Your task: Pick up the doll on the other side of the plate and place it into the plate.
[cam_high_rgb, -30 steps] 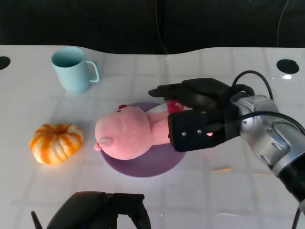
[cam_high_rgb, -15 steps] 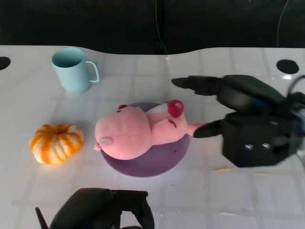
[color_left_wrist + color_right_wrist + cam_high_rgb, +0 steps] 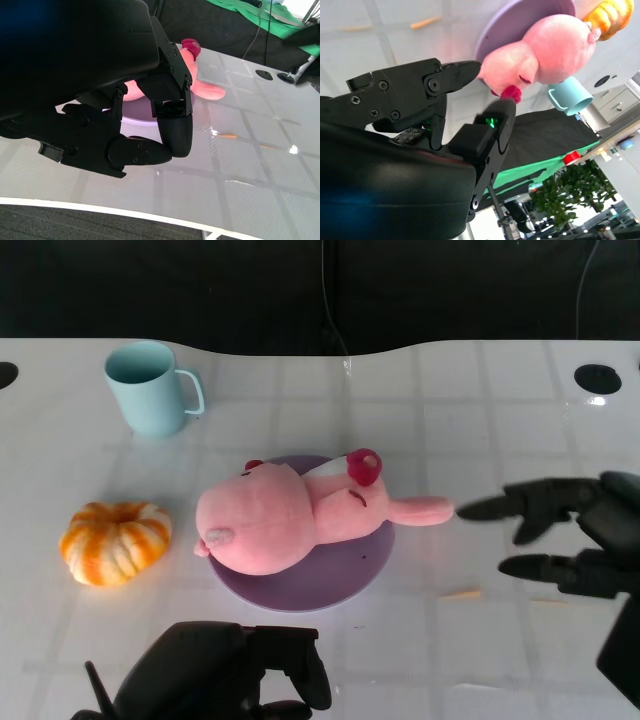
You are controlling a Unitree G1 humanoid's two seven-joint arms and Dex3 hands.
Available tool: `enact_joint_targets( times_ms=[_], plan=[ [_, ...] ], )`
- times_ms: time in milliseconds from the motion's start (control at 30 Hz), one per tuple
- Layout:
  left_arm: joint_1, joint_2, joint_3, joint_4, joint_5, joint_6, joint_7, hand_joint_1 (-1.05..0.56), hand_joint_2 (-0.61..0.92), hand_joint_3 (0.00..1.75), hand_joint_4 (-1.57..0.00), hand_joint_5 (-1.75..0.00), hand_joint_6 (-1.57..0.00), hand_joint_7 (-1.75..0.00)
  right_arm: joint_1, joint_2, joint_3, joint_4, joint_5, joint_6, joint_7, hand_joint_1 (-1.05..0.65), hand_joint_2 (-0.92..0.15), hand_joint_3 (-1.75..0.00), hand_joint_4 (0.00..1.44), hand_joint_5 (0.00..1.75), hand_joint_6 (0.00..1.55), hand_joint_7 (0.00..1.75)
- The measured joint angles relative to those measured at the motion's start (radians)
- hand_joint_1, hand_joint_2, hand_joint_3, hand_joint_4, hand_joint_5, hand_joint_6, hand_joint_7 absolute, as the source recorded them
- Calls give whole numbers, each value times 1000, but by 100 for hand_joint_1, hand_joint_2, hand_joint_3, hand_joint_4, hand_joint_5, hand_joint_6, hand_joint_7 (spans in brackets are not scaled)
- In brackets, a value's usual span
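Note:
A pink plush doll (image 3: 290, 520) with a red bow lies on its side across the purple plate (image 3: 345, 578), one ear reaching past the rim toward my right hand. That doll (image 3: 545, 52) and plate (image 3: 520, 20) also show in the right wrist view. My right hand (image 3: 575, 540) hovers to the right of the plate with its fingers spread and nothing in them. My left hand (image 3: 225, 675) sits at the near table edge, fingers curled in and holding nothing. In the left wrist view the doll (image 3: 200, 87) shows behind the left hand (image 3: 125, 115).
A light blue mug (image 3: 150, 387) stands at the back left. An orange pumpkin (image 3: 115, 540) lies left of the plate. Black round holes (image 3: 597, 378) sit in the table at the far right and far left.
My right hand has let go of the doll and drawn back to the right and toward me. The doll stays lying on the plate.

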Motion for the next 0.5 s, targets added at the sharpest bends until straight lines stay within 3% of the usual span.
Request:
enact_joint_targets(
  times_ms=[67, 100, 133, 200, 367, 500],
  plan=[
    [0, 6, 10, 0, -8, -1, -2, -29, 92, 32, -71, -145, -75, -105, 32, -3, -11, -31, 10, 7, 6, 3, -64, -74, 81, 132, 97, 63],
    [0, 8, 15, 1, -17, -2, -3, -29, 92, 32, -71, -146, -75, -106, 45, -4, -14, -46, 15, 16, 10, 5, -58, -89, 80, 143, 95, 75],
    [0, 11, 20, 1, -22, -3, -3, -29, 92, 32, -70, -147, -74, -107, 56, -5, -16, -62, 19, 27, 16, 5, -56, -95, 81, 149, 93, 82],
    [1, 16, 25, 3, -33, -7, -3, -29, 92, 32, -69, -148, -73, -108, 83, -6, -17, -96, 21, 42, 24, 7, -52, -103, 81, 156, 92, 90],
    [4, 41, 45, 7, -44, -20, -4, -30, 92, 33, -69, -149, -73, -109, 150, -6, -7, -149, 6, 58, 31, 9, -39, -125, 88, 153, 96, 97],
    [5, 54, 67, 31, -75, -47, -4, -30, 92, 33, -68, -152, -72, -110, 189, -6, 22, -167, -25, 61, 30, 11, -31, -135, 89, 166, 93, 114]
  ],
)
